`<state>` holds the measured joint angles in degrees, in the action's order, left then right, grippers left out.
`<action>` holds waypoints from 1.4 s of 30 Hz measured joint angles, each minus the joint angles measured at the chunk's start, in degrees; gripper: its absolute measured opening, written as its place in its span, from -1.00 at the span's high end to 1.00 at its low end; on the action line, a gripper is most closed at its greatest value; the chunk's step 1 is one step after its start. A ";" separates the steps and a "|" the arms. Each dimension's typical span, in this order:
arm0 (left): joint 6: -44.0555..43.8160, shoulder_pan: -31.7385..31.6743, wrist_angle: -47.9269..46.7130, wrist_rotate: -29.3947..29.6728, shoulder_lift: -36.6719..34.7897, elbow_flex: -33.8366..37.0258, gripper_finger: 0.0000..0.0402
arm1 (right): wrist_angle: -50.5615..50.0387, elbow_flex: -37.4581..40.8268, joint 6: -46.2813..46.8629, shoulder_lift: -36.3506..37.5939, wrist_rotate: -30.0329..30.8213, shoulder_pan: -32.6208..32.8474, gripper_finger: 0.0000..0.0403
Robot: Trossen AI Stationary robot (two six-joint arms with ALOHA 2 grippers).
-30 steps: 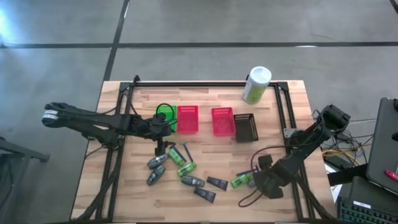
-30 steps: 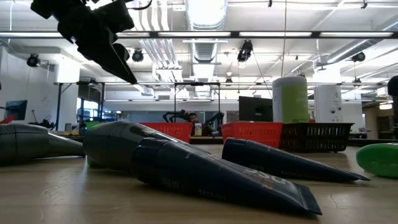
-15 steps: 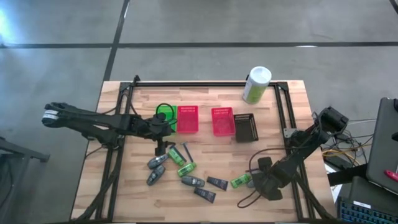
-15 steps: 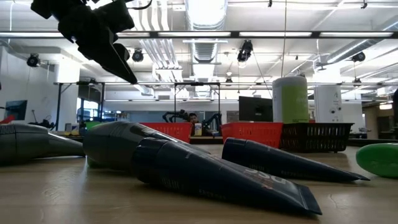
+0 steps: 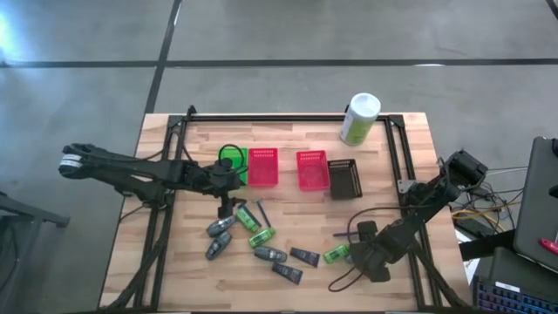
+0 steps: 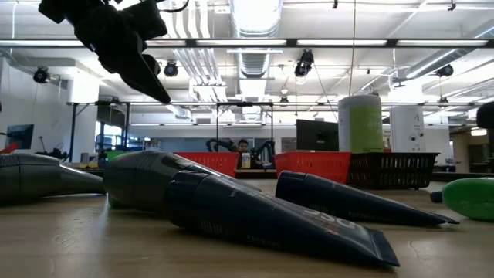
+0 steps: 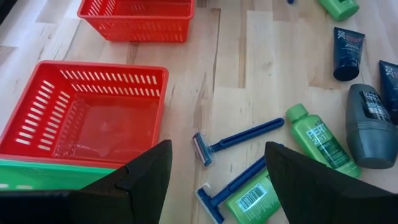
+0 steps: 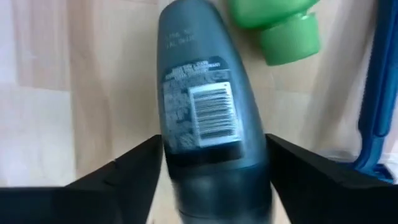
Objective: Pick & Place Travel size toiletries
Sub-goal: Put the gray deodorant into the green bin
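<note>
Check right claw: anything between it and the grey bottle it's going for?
Nothing visible. In the right wrist view the grey oval bottle lies directly between the right claw fingers, with bare wood around it. A green bottle and a blue razor lie beyond and beside it, not between.

We can read little. A grey bottle carries a barcode and small print too fine to make out. A green tube and a dark tube bear lettering and another green one a barcode, none legible.
</note>
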<state>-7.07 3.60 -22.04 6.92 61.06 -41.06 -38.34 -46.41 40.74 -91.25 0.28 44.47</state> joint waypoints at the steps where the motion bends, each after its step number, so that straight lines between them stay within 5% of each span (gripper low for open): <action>1: -0.20 0.00 0.08 0.00 0.02 -0.04 -0.30 | -0.06 0.01 0.19 0.01 -0.23 0.02 -0.25; 6: -0.79 0.02 0.55 -0.02 0.00 -0.04 -0.30 | -0.39 0.20 1.10 0.12 -1.66 -0.02 -0.03; 12: -1.64 0.02 2.27 -0.03 0.00 -0.14 -0.30 | -2.68 -1.18 1.37 1.19 -2.26 -0.02 -0.06; 24: 0.07 -0.15 17.54 0.14 -0.02 -4.96 -0.30 | -9.53 -1.08 10.67 17.11 -2.52 -8.07 -0.06; 30: -3.84 -0.15 21.74 0.16 -0.02 -6.51 -0.30 | -8.95 -1.07 13.05 26.45 -6.28 -17.79 -0.07; 36: -6.59 -0.15 23.70 0.90 0.00 -6.93 -0.30 | 0.46 -1.05 9.73 28.20 -15.16 -32.93 -0.07; 42: 3.14 -0.17 27.05 14.77 0.33 -6.64 -0.30 | 13.62 -1.05 6.89 24.70 -21.18 -43.15 -0.08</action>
<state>-3.93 3.43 5.00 21.69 61.39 -47.70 -24.72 -47.46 47.62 -66.55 -20.90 1.32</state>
